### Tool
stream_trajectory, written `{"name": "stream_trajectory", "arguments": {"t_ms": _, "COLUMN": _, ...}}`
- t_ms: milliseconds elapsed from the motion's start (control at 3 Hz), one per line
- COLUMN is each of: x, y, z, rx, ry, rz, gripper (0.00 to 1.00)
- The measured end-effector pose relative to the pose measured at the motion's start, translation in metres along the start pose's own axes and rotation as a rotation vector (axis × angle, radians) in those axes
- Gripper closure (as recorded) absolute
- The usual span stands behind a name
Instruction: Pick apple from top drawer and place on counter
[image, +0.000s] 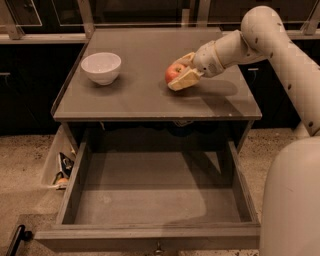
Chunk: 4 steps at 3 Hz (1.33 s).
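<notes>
My arm (235, 47) reaches in from the right, its jaws pinching the red apple (173, 73) at the grey worktop (135, 102), just right of centre. I cannot tell whether the fruit touches the surface. A white bowl (101, 67) stands well apart from it, on the worktop's left side. Below, the top drawer (150, 192) stands pulled out toward the camera, its flat grey bottom shadowed at the back.
</notes>
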<state>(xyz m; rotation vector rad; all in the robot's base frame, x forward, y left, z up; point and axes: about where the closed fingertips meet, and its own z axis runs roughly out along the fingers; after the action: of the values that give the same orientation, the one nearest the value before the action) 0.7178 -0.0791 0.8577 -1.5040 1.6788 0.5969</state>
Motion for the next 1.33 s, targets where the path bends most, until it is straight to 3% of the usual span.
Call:
{"name": "stream_trajectory", "arguments": {"t_ms": 333, "x": 0.0003, "y": 0.0002, "z": 0.0001, "rx": -0.002, "ry": 0.001, "rz": 0.001, "gripper": 0.81}}
{"name": "stream_trajectory", "arguments": {"t_ms": 1333, "x": 0.0003, "y": 0.0003, "z": 0.0002, "rx": -0.002, "ry": 0.001, "rz": 0.001, "gripper": 0.12}}
